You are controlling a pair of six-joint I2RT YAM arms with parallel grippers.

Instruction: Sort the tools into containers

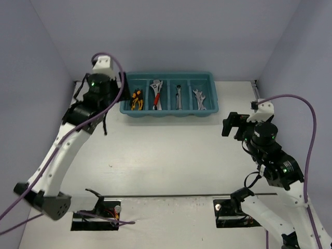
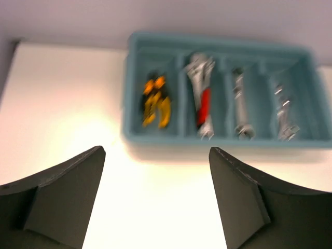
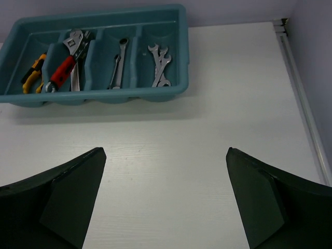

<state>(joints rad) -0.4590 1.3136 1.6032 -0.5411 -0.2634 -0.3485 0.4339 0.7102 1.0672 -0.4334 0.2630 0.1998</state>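
The teal tray (image 1: 168, 112) stands at the back of the table with all visible tools in its four compartments. From left to right these are yellow-orange pliers (image 1: 136, 99), a red-handled wrench (image 1: 156, 94), a silver spanner (image 1: 178, 97) and further spanners (image 1: 199, 98). My left gripper (image 1: 123, 85) is open and empty, held by the tray's left end. In the left wrist view (image 2: 157, 155) it faces the tray (image 2: 207, 142), which is blurred. My right gripper (image 1: 231, 124) is open and empty over bare table right of the tray, and in the right wrist view (image 3: 166, 155) the tray (image 3: 104, 97) is at upper left.
Purple walls close in the table at the back and on both sides. A metal rail (image 3: 301, 93) runs along the right edge. The arm bases and cable cut-outs (image 1: 96, 215) sit at the near edge.
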